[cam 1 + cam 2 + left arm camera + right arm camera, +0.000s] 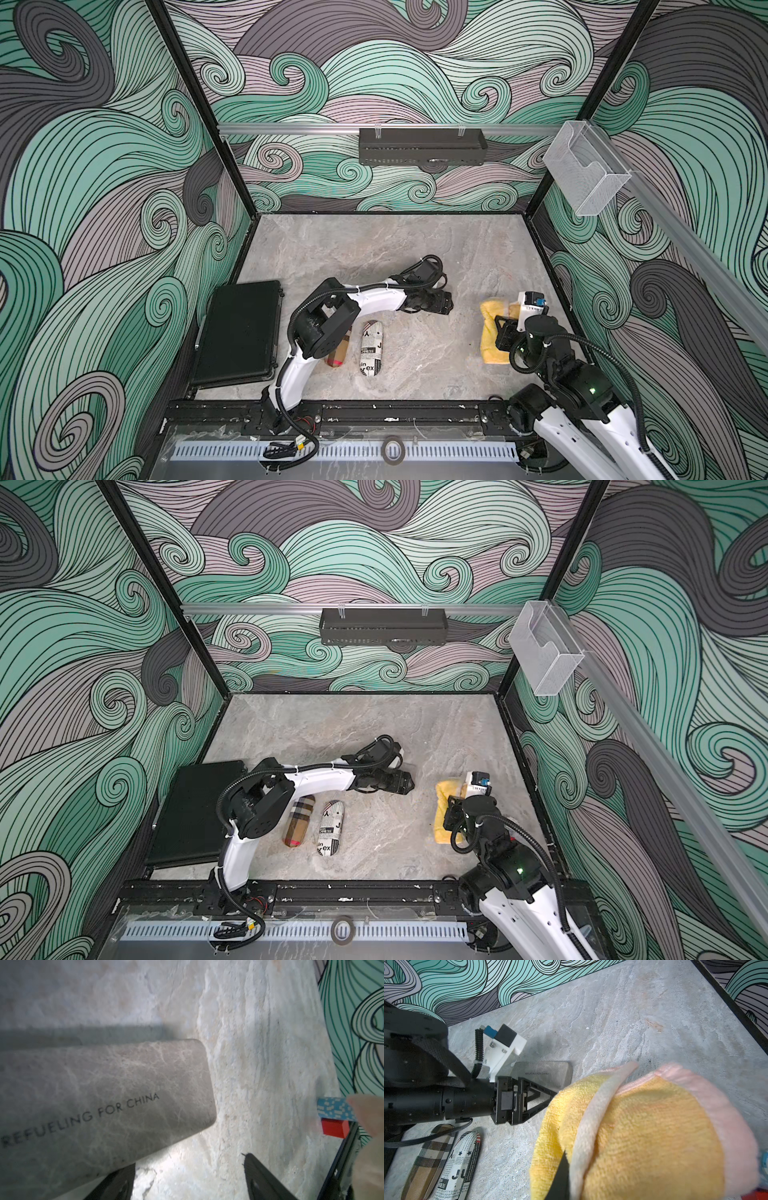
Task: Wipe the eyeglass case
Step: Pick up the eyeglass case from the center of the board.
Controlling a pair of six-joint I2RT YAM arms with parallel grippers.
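At the middle of the tabletop, just beside your left gripper, lies the grey marbled eyeglass case lettered REFUELING FOR CHINA. Its colour matches the stone so closely that you can hardly pick it out in either top view. The left jaws stand apart with only bare stone between them. The case's near corner sits by one finger, outside the gap. Your right gripper has its jaws closed on the yellow cloth, which is bunched around them, well apart from the case.

The step in hand looks to be pinning the case with the left gripper so the right can wipe. Shift the left gripper sideways until the case's short end sits squarely between the fingers, then close across its width. A corner pinch would probably let the smooth shell swivel out. Hold it low against the tabletop. Bring the cloth in over the free end and stroke along the length, away from the left fingers, with light pressure. Keep clear of the plaid case and the newsprint case, which lie side by side nearer the arm's base.
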